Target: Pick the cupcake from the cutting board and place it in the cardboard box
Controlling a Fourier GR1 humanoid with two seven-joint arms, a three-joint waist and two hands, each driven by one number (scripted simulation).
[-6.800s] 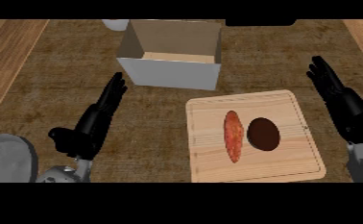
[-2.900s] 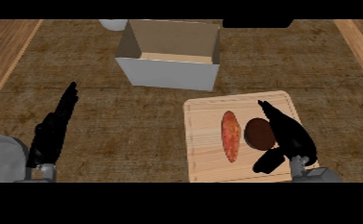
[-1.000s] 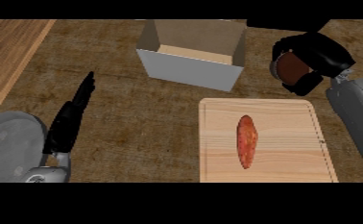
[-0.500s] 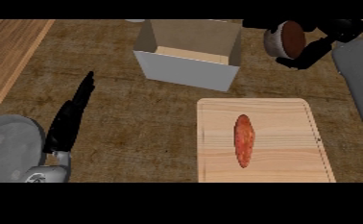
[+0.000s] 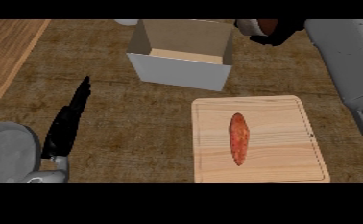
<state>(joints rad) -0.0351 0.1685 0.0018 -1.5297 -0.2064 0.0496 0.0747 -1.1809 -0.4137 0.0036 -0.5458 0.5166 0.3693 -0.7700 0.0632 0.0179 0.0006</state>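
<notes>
At the far right of the worktop (image 5: 106, 103), just beside the right-hand wall of the cardboard box (image 5: 183, 55), the right hand (image 5: 278, 31) holds the cupcake (image 5: 266, 25) with its black fingers curled round it; only a dark brown rounded top and a pale wrapper edge show between the fingers and the upper edge of the view, and the cupcake is off the cutting board (image 5: 280, 122) but not inside the box. That box is open at the top, with plain tan walls inside, a lighter strip of floor showing at its near side and a smooth white-grey front face; its sides look flat and square-cornered, and no writing or label can be read on it. Nearer, the cutting board is a pale wooden rectangle with rounded corners, fine lengthwise grain and a thin groove running just inside its rim. On it lies a long, narrow, reddish-orange vegetable (image 5: 239, 137), tapered at both ends, with a mottled skin, lying lengthwise near the board's middle. Beneath everything the worktop has a rough, dark brown, woven-looking texture, and a lighter plank-like wooden strip (image 5: 18, 45) runs along its left side. Down at the lower left the left hand (image 5: 67, 122) rests open, fingers straight and together, pointing away along the worktop, well apart from box and board, with its smooth grey forearm (image 5: 18, 153) below it
</notes>
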